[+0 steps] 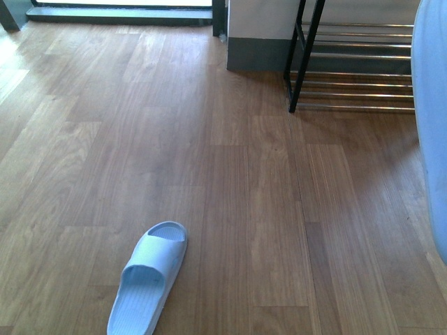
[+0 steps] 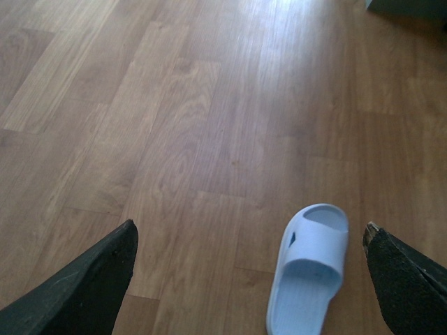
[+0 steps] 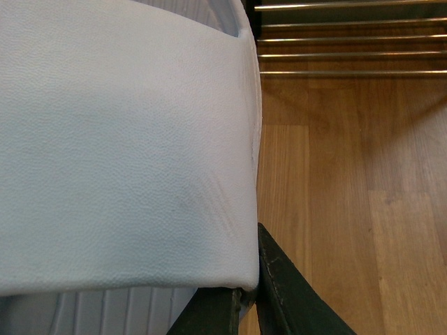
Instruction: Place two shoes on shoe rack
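Plainly we have one pale blue raised slide [image 3: 126, 139] caught in our right pincer [image 3: 244, 289]: in the right wrist view its pebbled strap fills most of the picture, and the dark fingers [image 3: 283, 293] sit tight against its edge, clamped on it. In the front view this raised slide shows as a tall pale shape along the right border, off the wooden floor [image 1: 244, 209], and it covers the right part of the shoe rack [image 1: 304, 59]. The shoe rack stands on the floor at the far right, beside a white wall with a grey skirting [image 1: 258, 54]; we see one black side post and several thin chrome bars [image 1: 356, 87] in tiers. The right wrist view shows those bars just beyond the raised slide. A second one, the lying slide [image 1: 148, 278], rests sole down on the floor at the near left, well apart from the shoe rack, its toe end pointing away from us and a little to the right. Our left pincer [image 2: 249, 225] hangs above the floor with its two black fingertips [image 2: 91, 279] spread wide apart, gripping nothing; the lying slide appears between them, closer to one than the other.
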Controlling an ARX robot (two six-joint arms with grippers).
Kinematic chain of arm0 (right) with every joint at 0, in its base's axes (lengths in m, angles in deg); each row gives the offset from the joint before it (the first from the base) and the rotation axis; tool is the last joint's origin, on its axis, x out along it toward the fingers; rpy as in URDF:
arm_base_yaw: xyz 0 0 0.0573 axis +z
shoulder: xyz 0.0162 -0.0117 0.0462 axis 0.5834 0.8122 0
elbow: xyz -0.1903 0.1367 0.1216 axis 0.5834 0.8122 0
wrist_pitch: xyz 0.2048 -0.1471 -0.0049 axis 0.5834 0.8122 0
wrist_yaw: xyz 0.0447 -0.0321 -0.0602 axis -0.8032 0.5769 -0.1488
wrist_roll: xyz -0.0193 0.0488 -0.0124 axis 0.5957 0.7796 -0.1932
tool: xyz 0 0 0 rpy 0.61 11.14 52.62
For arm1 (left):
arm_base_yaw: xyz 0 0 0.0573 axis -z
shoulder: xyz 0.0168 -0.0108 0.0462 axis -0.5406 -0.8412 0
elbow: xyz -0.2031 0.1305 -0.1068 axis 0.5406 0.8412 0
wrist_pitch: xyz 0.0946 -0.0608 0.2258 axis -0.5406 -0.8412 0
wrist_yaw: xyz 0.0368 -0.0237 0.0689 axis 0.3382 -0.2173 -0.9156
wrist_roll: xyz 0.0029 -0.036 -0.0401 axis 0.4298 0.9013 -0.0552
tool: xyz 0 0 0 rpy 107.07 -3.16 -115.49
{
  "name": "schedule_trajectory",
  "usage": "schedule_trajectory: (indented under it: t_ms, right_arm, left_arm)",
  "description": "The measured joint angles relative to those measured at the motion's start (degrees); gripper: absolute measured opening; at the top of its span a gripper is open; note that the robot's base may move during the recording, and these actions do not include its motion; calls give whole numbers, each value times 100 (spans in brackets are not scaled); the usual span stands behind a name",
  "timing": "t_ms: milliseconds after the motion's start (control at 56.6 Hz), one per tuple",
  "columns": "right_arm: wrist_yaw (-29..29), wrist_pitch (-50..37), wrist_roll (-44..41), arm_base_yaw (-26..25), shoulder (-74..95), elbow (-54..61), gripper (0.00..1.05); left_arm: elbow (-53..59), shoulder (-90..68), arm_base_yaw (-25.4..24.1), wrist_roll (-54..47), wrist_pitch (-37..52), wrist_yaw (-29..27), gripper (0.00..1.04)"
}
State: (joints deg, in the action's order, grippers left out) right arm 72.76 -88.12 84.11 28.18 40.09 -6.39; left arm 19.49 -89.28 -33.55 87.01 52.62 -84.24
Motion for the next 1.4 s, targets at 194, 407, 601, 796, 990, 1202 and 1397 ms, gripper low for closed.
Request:
schedule_trajectory:
  t_ms: [194,407,601,796,990,1202,1397]
  right_arm:
    - [-7,0,0,0,0,0,1]
    - [-4,0,0,0,0,0,1]
    - [-4,0,0,0,0,0,1]
    - [-4,0,0,0,0,0,1]
    - [-4,0,0,0,0,0,1]
    - [-4,0,0,0,0,0,1]
    - [-4,0,0,0,0,0,1]
  left_arm:
    - [-710,-3620,164,-361,2205,109,95]
    - [-1696,-6212,426,-885,2221,501,95]
    - [-2605,-7510,509,-1458,1766,494,95]
    - [-3700,-8590,599,-2249,1838,155,95]
    - [-4551,-9322,927,-2463,1578,234,95]
    - [-5458,-9971,1060,-2354,1235,111,95]
    - [-6085,-10391,1147,-2179,1091,162,95]
